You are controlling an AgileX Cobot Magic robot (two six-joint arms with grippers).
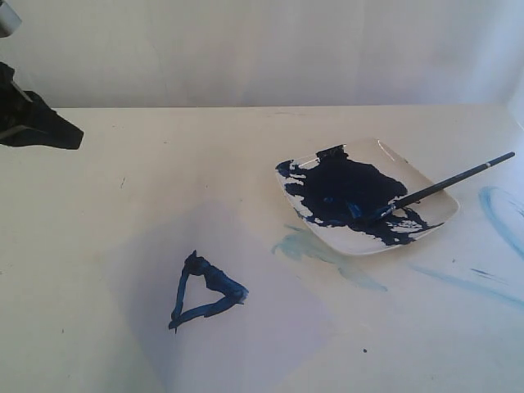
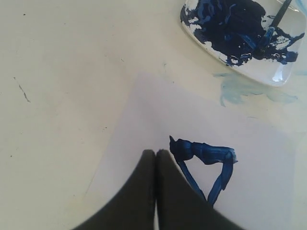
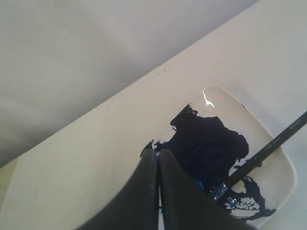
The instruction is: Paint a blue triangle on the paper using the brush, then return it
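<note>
brush point(image 1: 458, 178) lying on plate point(image 1: 395, 155), plate right of paper point(image 1: 262, 327), triangle point(image 1: 214, 280) on paper

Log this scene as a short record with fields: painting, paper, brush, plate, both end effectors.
painting: blue triangle outline, on the paper
paper: flat on the table, beside the plate
brush: not held, tip in the plate's dark paint, handle over the rim
plate: white, largely paint-covered
left end effector: shut, empty, raised, left of the paper
right end effector: shut, empty, pointing toward the plate

Cream table point(image 1: 164, 147), thin pale paper point(image 1: 266, 323) flat near front, white plate point(image 1: 413, 174) right, light-blue smears point(image 1: 315, 246) beside both
</note>
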